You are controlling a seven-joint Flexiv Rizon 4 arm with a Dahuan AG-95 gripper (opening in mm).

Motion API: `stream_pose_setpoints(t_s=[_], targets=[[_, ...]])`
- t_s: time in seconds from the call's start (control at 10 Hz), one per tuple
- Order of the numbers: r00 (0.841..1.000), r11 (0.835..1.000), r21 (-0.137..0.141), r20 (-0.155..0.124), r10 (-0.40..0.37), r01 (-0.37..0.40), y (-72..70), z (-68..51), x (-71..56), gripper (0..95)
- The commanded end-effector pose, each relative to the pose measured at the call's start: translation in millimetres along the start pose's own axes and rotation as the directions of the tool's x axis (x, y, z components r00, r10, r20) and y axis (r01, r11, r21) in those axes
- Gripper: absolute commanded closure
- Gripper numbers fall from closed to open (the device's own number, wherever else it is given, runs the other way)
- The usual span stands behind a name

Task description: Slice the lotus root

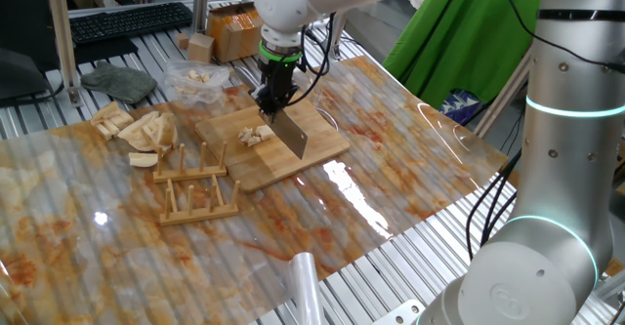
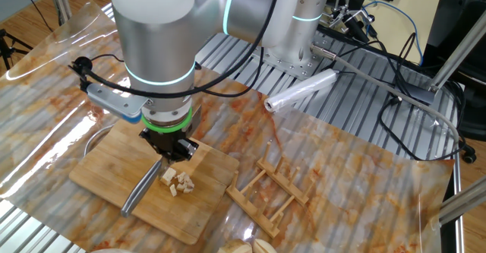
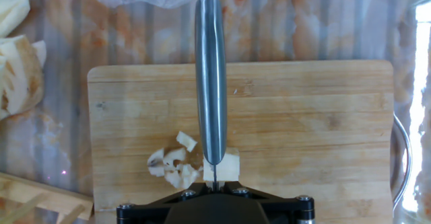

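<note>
Both tool (image 1: 270, 99) fingers clamp knife (image 3: 211, 83), blade touching lotus root (image 3: 224, 165).

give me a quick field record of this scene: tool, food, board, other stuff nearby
end effector: shut on the knife, pointing down
knife: blade over the cutting board, edge down on the lotus root
lotus root: pale chunk under the blade, small cut bits beside it
cutting board: bamboo, on the table
wooden rack: beside the board
tan slices: heaped off the board
</note>
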State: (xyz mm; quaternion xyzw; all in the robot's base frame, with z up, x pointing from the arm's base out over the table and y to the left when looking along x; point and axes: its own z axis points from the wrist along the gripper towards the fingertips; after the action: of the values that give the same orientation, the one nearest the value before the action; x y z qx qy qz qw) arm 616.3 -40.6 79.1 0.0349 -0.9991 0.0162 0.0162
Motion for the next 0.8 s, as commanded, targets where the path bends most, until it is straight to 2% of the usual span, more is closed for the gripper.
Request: stream_pose_setpoints(t_s=[0.1, 0.8], targets=[[1.0, 1.0, -0.002, -0.003, 0.0, 0.0, 0.0, -0.6, 0.5, 95.0], [1.0, 1.0, -0.002, -0.003, -0.006, 0.006, 0.1, 2.5, -0.6, 95.0]])
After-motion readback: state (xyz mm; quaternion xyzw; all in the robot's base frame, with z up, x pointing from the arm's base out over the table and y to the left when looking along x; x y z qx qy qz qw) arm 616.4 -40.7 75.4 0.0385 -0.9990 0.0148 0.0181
